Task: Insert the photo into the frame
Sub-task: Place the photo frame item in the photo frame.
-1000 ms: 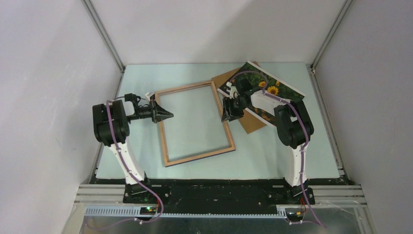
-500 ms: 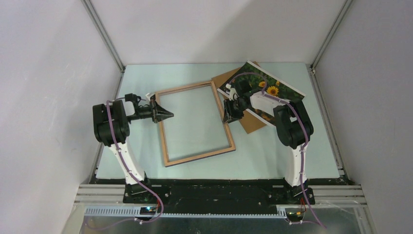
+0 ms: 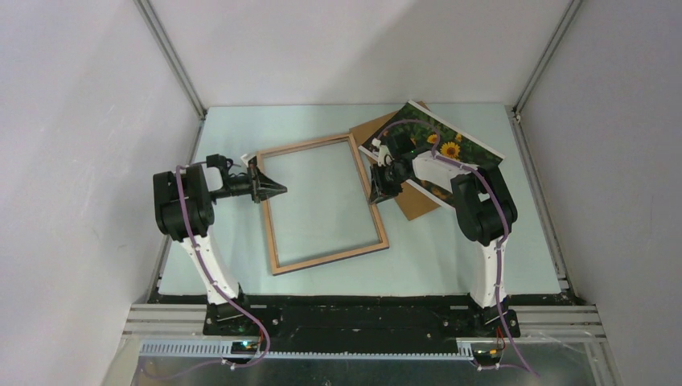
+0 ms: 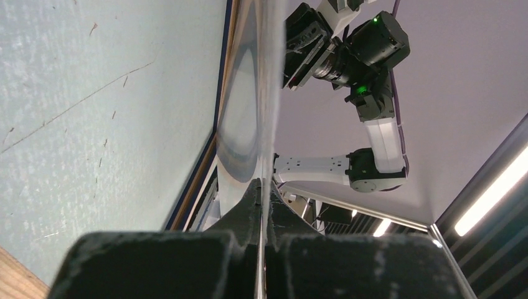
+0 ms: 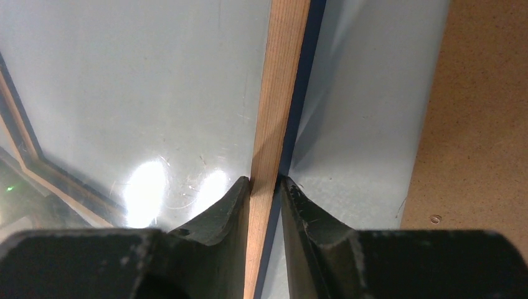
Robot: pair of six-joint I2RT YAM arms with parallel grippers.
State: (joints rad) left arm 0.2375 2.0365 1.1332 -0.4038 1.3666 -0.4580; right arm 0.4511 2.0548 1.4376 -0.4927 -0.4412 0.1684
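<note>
Frame lies flat mid-counter, wood face up, slightly rotated. Left gripper is at the frame's left rail near the far corner; its fingers are pressed together on a thin edge, apparently the clear pane. Right gripper straddles the right rail, and its fingers pinch the rail, one on the wood side and one on the blue side. Photo sits far right, sunflowers up, tilted, on the brown backing board, partly hidden by the right arm and outside the frame.
</note>
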